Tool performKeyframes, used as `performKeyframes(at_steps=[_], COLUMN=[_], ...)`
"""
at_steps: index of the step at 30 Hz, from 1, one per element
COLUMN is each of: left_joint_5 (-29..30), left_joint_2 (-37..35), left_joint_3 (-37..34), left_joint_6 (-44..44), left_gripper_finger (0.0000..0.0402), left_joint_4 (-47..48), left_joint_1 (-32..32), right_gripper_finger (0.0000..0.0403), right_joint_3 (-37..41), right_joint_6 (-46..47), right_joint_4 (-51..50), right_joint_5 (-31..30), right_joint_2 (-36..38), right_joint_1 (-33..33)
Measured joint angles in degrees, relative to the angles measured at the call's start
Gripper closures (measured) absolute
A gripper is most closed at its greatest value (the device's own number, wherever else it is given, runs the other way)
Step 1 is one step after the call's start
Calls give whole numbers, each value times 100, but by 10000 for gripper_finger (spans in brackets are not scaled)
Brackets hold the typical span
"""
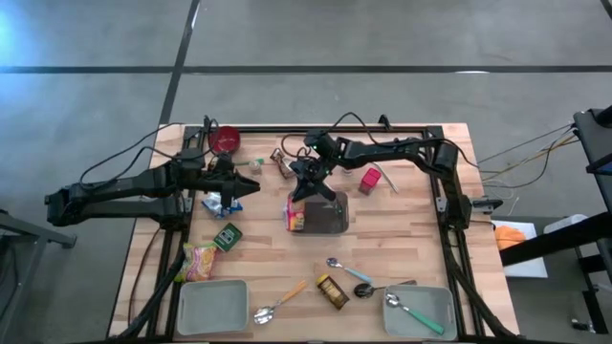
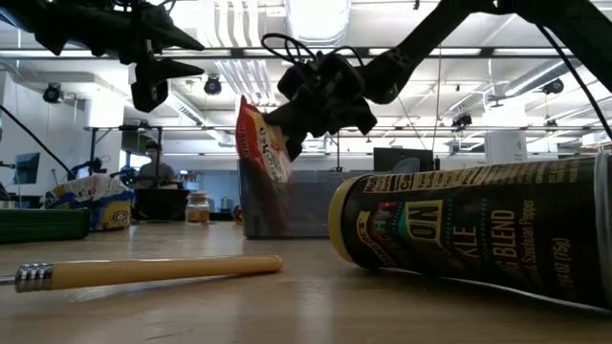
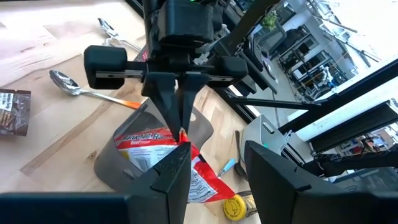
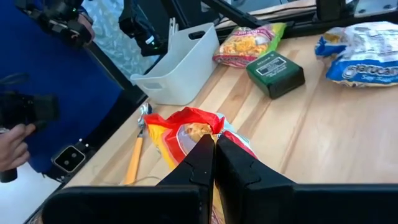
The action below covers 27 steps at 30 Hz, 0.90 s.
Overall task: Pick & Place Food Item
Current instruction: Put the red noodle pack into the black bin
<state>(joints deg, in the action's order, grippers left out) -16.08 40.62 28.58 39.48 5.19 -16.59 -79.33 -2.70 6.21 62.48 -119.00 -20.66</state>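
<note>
A red and yellow snack bag (image 1: 296, 218) hangs at the left end of a grey bin (image 1: 333, 220) in the middle of the table. My right gripper (image 1: 306, 188) is shut on the bag's top. The low view shows the bag (image 2: 263, 153) upright, its lower part seen through the bin's wall. In the left wrist view the bag's lower part (image 3: 146, 149) lies within the bin's rim (image 3: 109, 171); whether it rests on the bin's floor I cannot tell. My left gripper (image 3: 217, 180) (image 1: 251, 186) waits open and touching nothing, to the left of the bin. My right gripper pinches the bag's top edge (image 3: 182, 138) between its two shut fingers (image 4: 200, 163). The fingers come slanting down from the table's far right side. The bag hangs upright below them, its lower part over the grey bin.
A blue and white bag (image 1: 222, 201) lies under my left arm. A green box (image 1: 228, 236) and a noodle packet (image 1: 199, 258) lie nearer. Two white trays (image 1: 210, 306) (image 1: 426, 304), spoons and a spice jar (image 1: 332, 291) line the near edge. A red bowl (image 1: 226, 140) stands far left.
</note>
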Motion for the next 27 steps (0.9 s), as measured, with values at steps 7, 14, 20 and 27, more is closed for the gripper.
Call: performKeyframes(at_steps=[7, 14, 20, 27], left_joint_5=[0, 0, -2, 0], left_joint_2=[0, 0, 0, 0], left_joint_3=[0, 0, 0, 0], left_joint_6=[2, 2, 3, 4], left_gripper_finger=[249, 249, 249, 249], left_joint_4=[71, 109, 107, 107], left_joint_1=[0, -1, -1, 1], right_gripper_finger=[395, 394, 394, 390], right_joint_3=[0, 2, 4, 4], right_joint_6=[571, 1205, 1220, 1307], right_joint_4=[0, -19, -414, -679], right_joint_5=[-96, -592, -862, -866], right_joint_2=[-24, -24, -24, -24], right_joint_1=[-24, -22, -31, -24])
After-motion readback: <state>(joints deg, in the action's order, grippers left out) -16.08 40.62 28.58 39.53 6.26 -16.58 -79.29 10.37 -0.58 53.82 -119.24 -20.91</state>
